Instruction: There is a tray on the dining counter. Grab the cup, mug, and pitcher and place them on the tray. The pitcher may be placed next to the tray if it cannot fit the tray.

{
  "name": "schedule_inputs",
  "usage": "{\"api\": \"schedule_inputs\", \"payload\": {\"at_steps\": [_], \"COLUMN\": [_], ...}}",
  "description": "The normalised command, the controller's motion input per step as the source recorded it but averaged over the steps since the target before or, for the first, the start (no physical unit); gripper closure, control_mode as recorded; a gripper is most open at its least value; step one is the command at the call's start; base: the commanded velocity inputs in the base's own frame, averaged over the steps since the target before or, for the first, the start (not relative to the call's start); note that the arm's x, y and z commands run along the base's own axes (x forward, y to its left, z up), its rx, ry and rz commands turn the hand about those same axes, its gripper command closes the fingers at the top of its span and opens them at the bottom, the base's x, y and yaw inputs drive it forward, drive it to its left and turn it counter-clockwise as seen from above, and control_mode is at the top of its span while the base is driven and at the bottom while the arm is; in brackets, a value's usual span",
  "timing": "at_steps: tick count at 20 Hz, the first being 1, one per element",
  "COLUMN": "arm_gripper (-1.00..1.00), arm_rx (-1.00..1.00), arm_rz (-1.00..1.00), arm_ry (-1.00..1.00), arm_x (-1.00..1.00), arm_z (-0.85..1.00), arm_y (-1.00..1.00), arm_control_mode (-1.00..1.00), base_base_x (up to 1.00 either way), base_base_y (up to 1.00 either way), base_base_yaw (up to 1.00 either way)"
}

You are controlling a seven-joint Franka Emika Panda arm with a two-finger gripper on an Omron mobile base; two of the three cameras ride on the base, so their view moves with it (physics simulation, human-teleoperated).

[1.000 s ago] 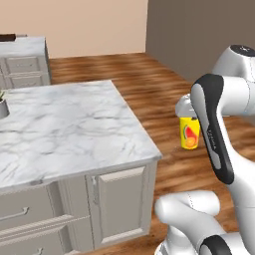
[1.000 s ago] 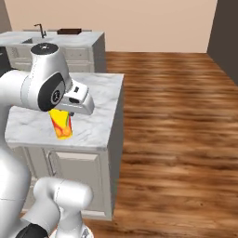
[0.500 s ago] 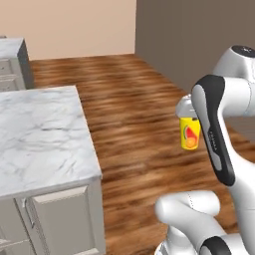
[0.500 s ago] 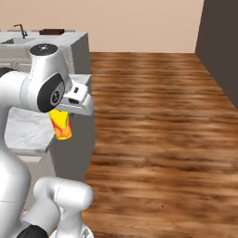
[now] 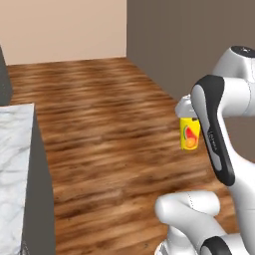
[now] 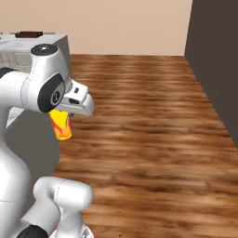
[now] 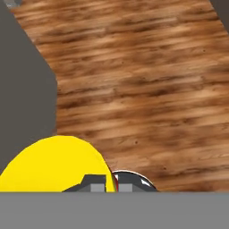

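Note:
The yellow cup (image 5: 190, 134) with its red-orange design hangs in the air above the wooden floor, and my gripper (image 7: 107, 184) is shut on its rim. From the right base the cup (image 6: 61, 124) shows just under my white hand. In the hand view the cup (image 7: 53, 165) bulges yellow at the lower left, beside the dark fingertips. Far off at the upper left a dark brown tray (image 6: 29, 34) lies on the dining counter (image 6: 52, 38). The mug and the pitcher are out of view.
A marble island top (image 5: 12, 164) with a grey side juts in at the left edge. Brown plank floor (image 6: 139, 121) spreads wide ahead of me. A dark grey wall (image 6: 214, 56) closes off the right side, and a beige wall stands at the back.
The base has driven to the right: the marble island has slid off to the left and open floor has come in. The cup stays held in the gripper.

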Motion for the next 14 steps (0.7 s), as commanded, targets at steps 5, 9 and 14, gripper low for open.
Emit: {"api": "schedule_inputs", "payload": {"at_steps": [5, 9, 14], "arm_gripper": [1.0, 1.0, 1.0], "arm_rx": [0.0, 0.0, 0.0], "arm_rz": [0.0, 0.0, 0.0], "arm_ry": [0.0, 0.0, 0.0], "arm_x": [0.0, 0.0, 0.0], "arm_z": [0.0, 0.0, 0.0], "arm_y": [0.0, 0.0, 0.0], "arm_control_mode": [1.0, 1.0, 1.0], "base_base_x": [1.0, 1.0, 1.0], "base_base_y": [-0.86, -0.72, -0.2], "base_base_yaw": [0.0, 0.0, 0.05]}}
